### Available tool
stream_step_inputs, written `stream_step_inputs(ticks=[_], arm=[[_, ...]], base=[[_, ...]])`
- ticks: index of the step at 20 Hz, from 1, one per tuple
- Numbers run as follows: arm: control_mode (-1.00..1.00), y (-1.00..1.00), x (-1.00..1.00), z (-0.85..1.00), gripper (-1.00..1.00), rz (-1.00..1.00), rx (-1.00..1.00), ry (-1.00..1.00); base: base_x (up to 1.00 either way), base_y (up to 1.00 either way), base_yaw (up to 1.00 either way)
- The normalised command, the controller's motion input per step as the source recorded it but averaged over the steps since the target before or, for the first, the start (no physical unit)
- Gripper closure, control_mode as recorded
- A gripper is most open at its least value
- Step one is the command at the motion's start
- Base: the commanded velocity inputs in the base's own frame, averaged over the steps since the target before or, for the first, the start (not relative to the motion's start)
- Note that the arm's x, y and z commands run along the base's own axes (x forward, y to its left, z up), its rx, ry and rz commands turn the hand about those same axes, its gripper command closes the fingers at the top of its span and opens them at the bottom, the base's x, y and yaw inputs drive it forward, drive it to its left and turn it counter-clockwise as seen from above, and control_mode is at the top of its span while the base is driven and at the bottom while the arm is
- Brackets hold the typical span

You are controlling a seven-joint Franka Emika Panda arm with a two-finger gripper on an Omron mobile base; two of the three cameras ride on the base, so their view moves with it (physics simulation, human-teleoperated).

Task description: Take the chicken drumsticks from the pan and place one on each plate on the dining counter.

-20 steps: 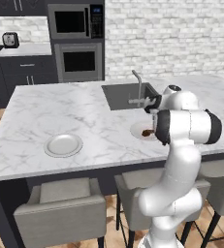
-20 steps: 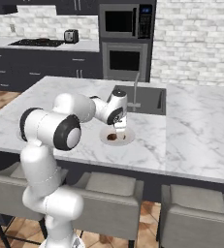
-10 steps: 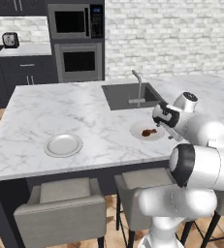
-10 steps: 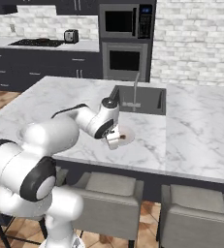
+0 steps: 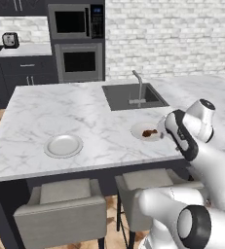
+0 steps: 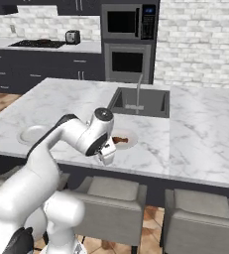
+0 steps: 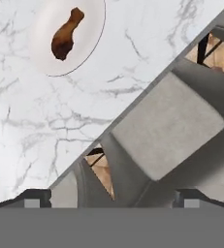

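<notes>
- I had the two-finger gripper point(image 6: 107, 155) hanging over the front edge of the large white, grey-veined marble dining counter point(image 5: 50, 112), its jaws spread wide with nothing between them.
- In the hand view the small dark finger tips point(image 7: 32, 198) stood far apart at the bottom, and below them I saw the marble edge and a grey padded stool point(image 7: 167, 128), not food.
- One small glossy orange-brown chicken drumstick point(image 7: 66, 35) lay inside the round pale grey-white plate near the sink point(image 5: 138, 130), apart from the gripper; I judged that half of the job done.
- The second round pale plate point(image 5: 63, 145) sat bare, well apart to the left on the same counter in the left base view.
- I could not find the pan or the other drumstick; the black stove point(image 6: 36, 43) showed on the far worktop in the right base view, too small to tell what stood on it.
- My judgement: the step in hand was clearing away to fetch the second piece.
- To do it well I wanted to lift the hand clear before swinging, so the wrist did not clip the served plate or the tall tap point(image 5: 139, 83).
- I meant to keep the jaws wide for the approach and fold the arm in before driving the base.
</notes>
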Motion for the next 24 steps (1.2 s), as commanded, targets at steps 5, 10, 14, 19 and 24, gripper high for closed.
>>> stream_step_inputs(ticks=[5, 10, 14, 19, 24], arm=[[-1.0, 0.09, -0.58, 0.0, -1.0, 0.17, 0.0, 0.0], [-1.0, 0.39, -0.34, 0.0, -1.0, 0.14, -0.08, 0.13], [1.0, 0.12, -0.05, 0.0, -1.0, 0.03, -0.03, 0.05], [1.0, 0.0, 0.0, 0.0, -1.0, 0.0, 0.0, 0.0], [1.0, 0.0, 0.0, 0.0, -1.0, 0.0, 0.0, 0.0]], base=[[0.0, 0.0, 0.0], [0.0, 0.0, 0.0], [-0.22, 0.38, 0.07], [-0.45, 0.69, 0.1], [-0.36, 0.73, 0.24]])
